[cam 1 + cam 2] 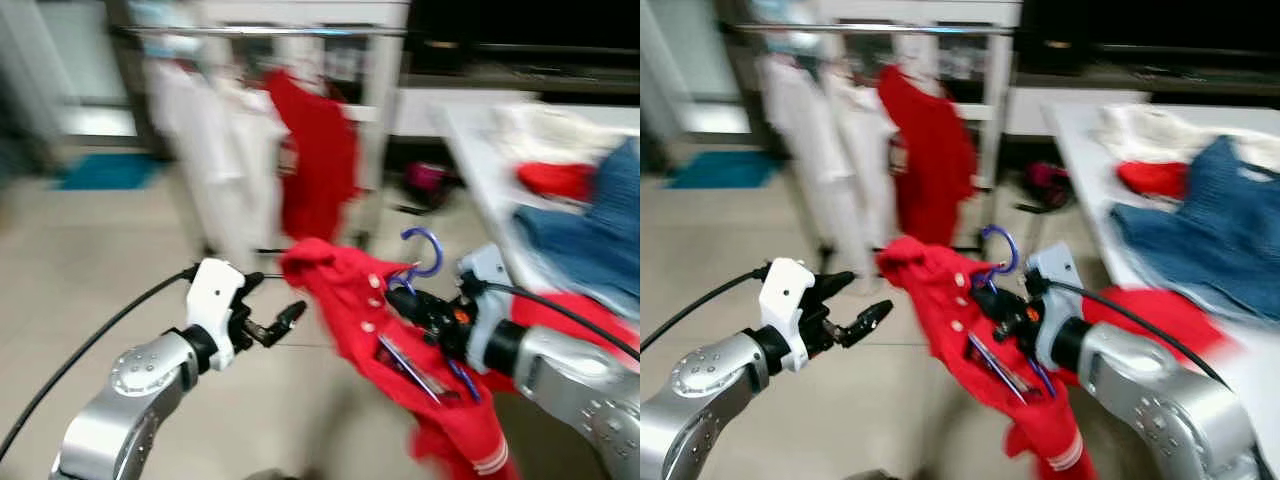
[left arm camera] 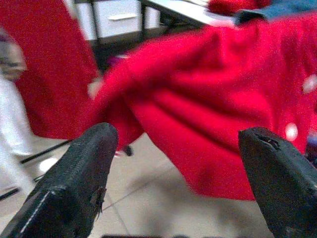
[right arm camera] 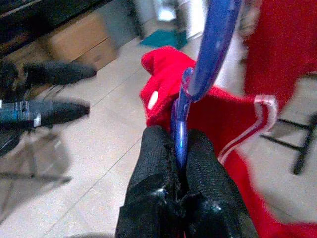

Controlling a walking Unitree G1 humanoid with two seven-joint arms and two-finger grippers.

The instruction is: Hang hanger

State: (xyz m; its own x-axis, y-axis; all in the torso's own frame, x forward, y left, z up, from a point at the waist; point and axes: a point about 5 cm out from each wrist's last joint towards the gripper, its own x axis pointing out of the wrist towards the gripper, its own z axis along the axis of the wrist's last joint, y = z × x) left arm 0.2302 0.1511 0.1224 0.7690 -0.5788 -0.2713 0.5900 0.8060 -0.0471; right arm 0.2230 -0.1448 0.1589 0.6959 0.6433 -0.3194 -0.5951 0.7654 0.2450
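Observation:
A blue plastic hanger carries a red garment with white buttons, held in mid-air in front of me. My right gripper is shut on the blue hanger just below its hook. My left gripper is open, a short way left of the garment's hanging shoulder; in the left wrist view its fingers stand wide apart with the red cloth ahead. A clothes rail crosses the back of the room, with white garments and a red garment hanging from it.
A white table on my right holds a blue garment, a red one and a pale one. Beige tiled floor lies between me and the rack. A teal mat lies at far left.

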